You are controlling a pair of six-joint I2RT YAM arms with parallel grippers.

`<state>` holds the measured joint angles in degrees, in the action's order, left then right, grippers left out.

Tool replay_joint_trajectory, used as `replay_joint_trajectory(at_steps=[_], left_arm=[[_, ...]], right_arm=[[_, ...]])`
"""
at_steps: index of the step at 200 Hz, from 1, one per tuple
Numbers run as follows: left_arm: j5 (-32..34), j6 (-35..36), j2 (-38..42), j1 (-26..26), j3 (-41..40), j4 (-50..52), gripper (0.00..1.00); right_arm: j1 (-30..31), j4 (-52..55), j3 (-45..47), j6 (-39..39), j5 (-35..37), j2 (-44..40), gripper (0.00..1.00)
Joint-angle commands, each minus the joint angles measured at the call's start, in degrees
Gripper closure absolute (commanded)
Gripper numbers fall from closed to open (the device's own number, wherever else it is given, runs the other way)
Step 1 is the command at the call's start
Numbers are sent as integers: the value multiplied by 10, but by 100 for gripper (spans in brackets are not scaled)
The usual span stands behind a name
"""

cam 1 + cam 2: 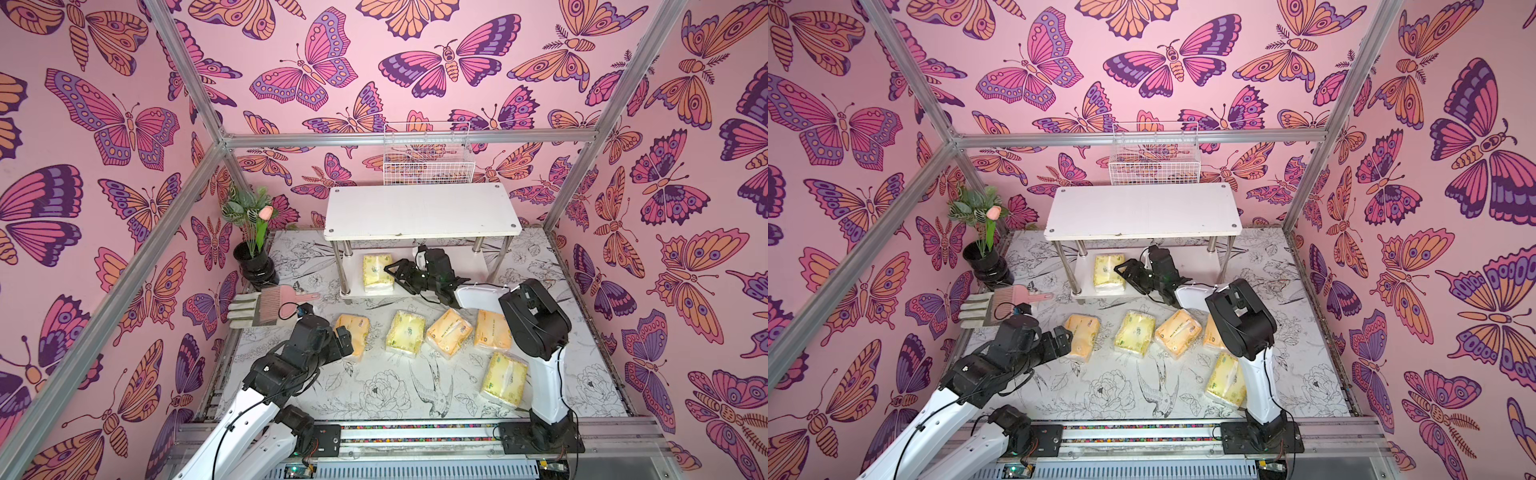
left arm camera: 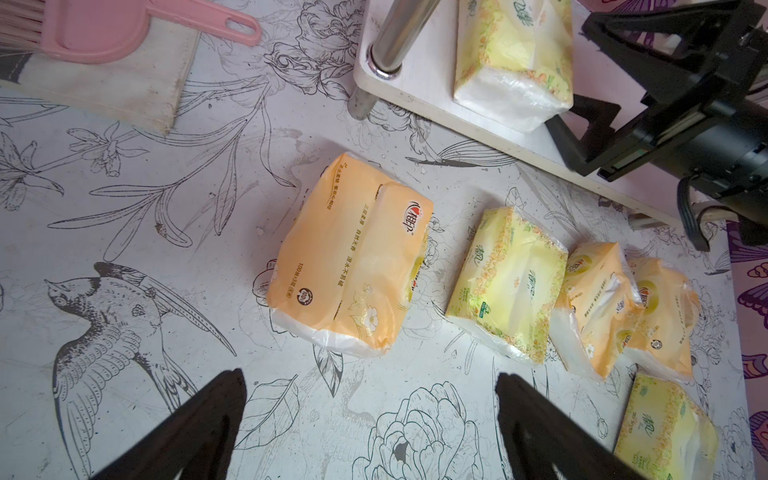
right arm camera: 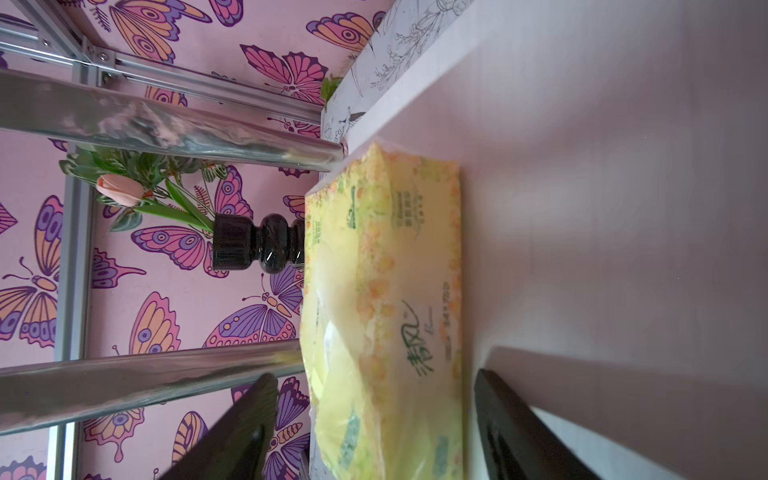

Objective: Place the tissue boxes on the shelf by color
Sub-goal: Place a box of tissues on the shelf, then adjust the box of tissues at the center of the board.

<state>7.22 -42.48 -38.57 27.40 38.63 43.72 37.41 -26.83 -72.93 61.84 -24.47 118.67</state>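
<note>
We log the right gripper point(image 3: 374, 374) under the top board of the shelf point(image 1: 422, 210), jaws wide and straddling, without touching, a lemon tissue pack point(image 1: 377, 274) that lies flat at the lower board's end nearer the vase point(image 1: 255, 266). The left gripper point(image 2: 370, 374) hangs spread and empty over the tabletop point(image 1: 374, 395), just short of an orange pack point(image 2: 353, 257); we count five loose packs point(image 1: 405, 334) across the tabletop's middle, three orange and two lemon

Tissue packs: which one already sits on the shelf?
The pale lemon-yellow pack on the shelf's lower board; the other five, orange and lemon alike, lie on the table.
</note>
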Motion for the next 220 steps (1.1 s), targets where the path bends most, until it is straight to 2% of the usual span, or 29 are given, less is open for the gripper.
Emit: replay_joint_trajectory(at_steps=[1,59,109,142,174,220], left_arm=[[-10,12,1,-2,1,5,0],[-46,46,-18,-1,18,-10,0],[-77,52,-52,17,19,-44,0],[-72,46,-76,41,21,-55,0],[-67,40,-97,60,23,-68,0],[-75,36,-122,70,20,-91,0]], right_arm=[[4,16,30,-26,12,-60,20],[5,64,152,-65,15,-212,19],[31,204,230,-126,62,-323,19],[88,293,239,-157,123,-340,19],[144,325,256,-158,161,-346,19],[153,309,309,-135,169,-350,19]])
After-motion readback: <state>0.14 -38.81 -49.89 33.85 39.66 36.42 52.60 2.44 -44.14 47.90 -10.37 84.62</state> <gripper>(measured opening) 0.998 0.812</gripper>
